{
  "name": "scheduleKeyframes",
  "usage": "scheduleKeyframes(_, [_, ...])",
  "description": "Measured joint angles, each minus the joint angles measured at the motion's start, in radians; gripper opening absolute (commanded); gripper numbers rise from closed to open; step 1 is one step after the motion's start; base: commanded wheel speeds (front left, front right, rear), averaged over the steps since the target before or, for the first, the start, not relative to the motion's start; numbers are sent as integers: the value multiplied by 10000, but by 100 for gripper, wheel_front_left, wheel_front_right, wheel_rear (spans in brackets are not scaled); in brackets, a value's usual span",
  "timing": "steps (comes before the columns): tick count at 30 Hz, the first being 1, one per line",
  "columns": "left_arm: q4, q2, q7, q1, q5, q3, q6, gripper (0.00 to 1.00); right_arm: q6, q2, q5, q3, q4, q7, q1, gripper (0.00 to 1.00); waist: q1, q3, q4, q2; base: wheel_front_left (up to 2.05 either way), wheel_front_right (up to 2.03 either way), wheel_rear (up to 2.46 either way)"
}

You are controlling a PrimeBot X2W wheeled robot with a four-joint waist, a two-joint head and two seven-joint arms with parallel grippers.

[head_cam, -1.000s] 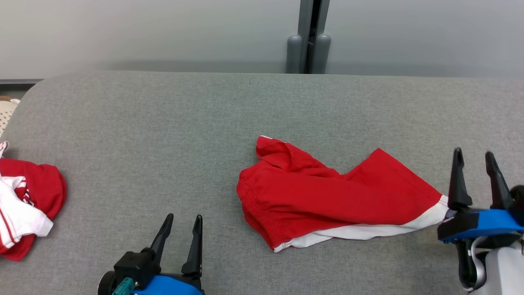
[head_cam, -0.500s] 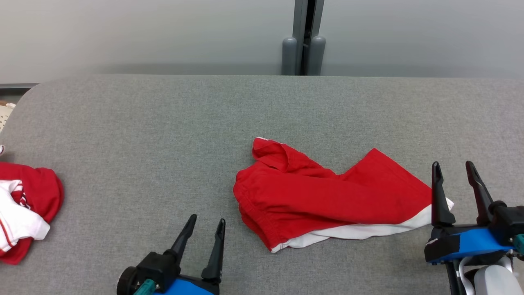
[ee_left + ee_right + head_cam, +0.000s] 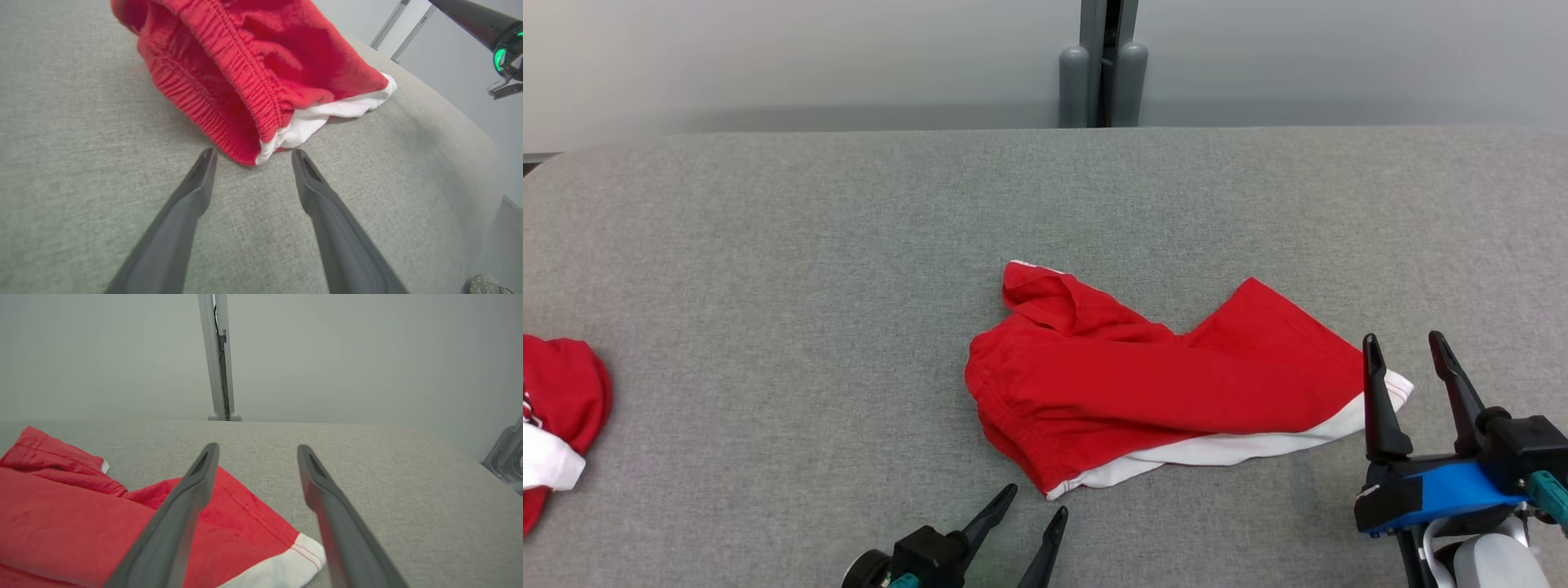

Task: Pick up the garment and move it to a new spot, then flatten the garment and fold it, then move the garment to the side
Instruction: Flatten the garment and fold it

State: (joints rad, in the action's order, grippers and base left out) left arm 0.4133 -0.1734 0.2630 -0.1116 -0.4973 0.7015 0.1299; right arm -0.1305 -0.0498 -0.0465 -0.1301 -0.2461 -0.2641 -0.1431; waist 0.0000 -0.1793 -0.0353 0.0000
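The crumpled red cloth shorts with white trim (image 3: 1168, 392) are laid crosswise: waistband corner just ahead of the left gripper (image 3: 1036, 500), hem beside the right gripper (image 3: 1403, 338). Both pincers are held apart, empty.

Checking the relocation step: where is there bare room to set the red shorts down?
Widest free patch: grey surface between the red shorts and the red-and-white garment at the left edge. The far strip behind the shorts is bare too. Crowded: beside the shorts' white hem at the right end effector, and their near corner at the left end effector.
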Motion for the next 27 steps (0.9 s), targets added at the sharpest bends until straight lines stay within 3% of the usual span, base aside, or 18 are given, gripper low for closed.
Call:
scheduleKeyframes(6, [-25,-71,0,-301,-136,485,0,100,0,0,50,-15,4,0,-14,100,0,-132,-142,0,0,0,0])
scheduleKeyframes(14, [115,-71,-2,-547,-132,418,0,100,0,2,6,125,6,0,-148,100,0,-407,-342,0,0,0,0])
scheduleKeyframes(16, [198,-86,0,-727,-128,399,0,77,0,0,-4,148,15,0,-175,100,0,-499,-363,0,0,0,0])
scheduleKeyframes(17, [232,-98,0,-781,-125,420,0,48,0,0,-6,161,15,0,-175,100,0,-533,-366,0,0,0,0])
scheduleKeyframes(18, [259,-109,0,-812,-127,468,0,27,0,0,-6,161,23,0,-176,100,0,-562,-371,0,0,0,0])
scheduleKeyframes(19, [286,-117,0,-825,-127,512,0,0,0,2,-6,153,23,0,-177,100,1,-588,-378,0,0,0,0])
scheduleKeyframes(27, [343,-263,-2,-910,-297,382,0,0,0,0,-81,-12,-82,0,-167,100,0,-494,-186,0,0,0,0])
